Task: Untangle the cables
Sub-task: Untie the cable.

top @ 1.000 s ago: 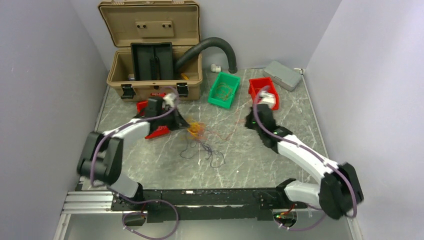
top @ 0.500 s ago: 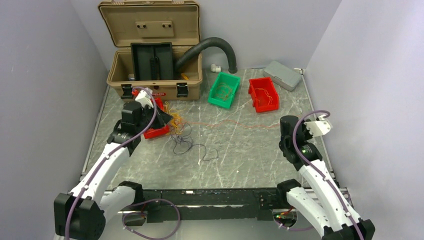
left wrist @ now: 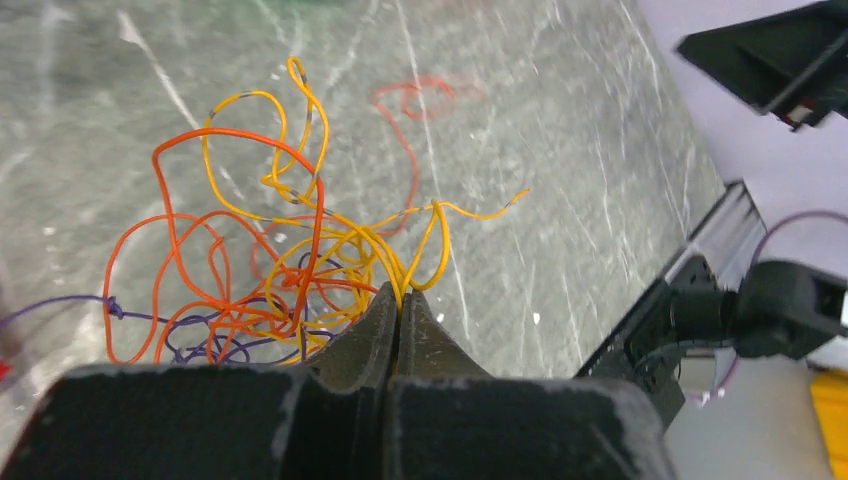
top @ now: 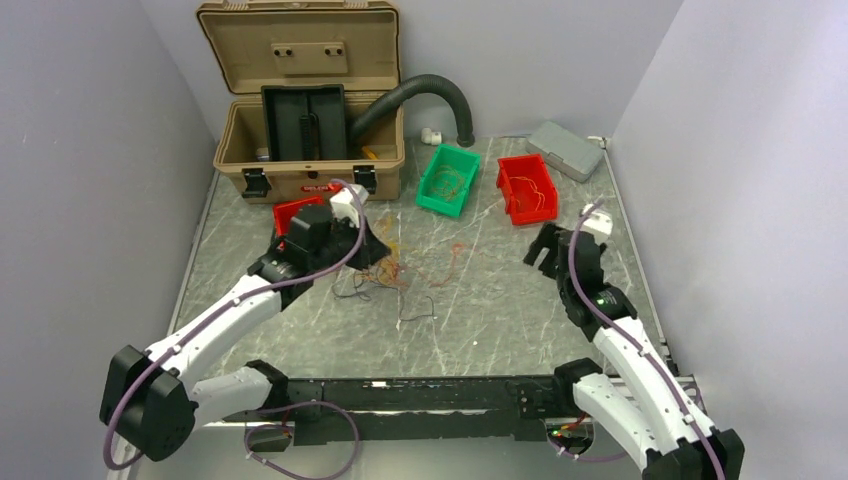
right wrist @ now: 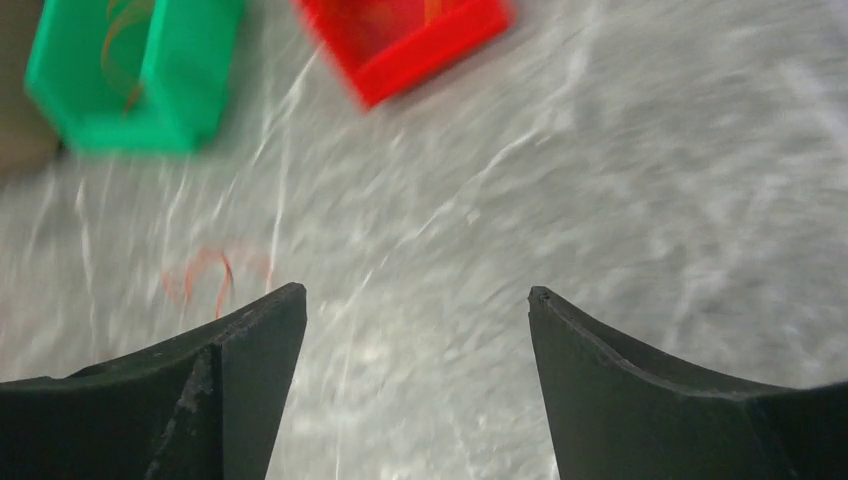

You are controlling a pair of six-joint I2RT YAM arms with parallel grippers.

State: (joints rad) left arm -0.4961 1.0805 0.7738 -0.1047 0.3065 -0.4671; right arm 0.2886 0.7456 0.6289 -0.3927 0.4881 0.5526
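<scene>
Grip: left gripper [left wrist: 400, 296] pinched tight on yellow strands of the cables [left wrist: 330, 262].
Right side: right gripper [right wrist: 417, 300] spread wide, holding nothing, over the table [right wrist: 620, 180].
Tangle: cables bunched mid-table at the left fingertips; one red loop lies apart.
Far edge: green bin [top: 447, 180] and red bin [top: 527, 188], thin wires in both.

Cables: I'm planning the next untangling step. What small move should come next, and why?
Probably bring the right gripper, open and empty, toward the loose red strand and pinch it; the left gripper is shut on the orange-yellow tangle, so pulling apart could free it.
</scene>
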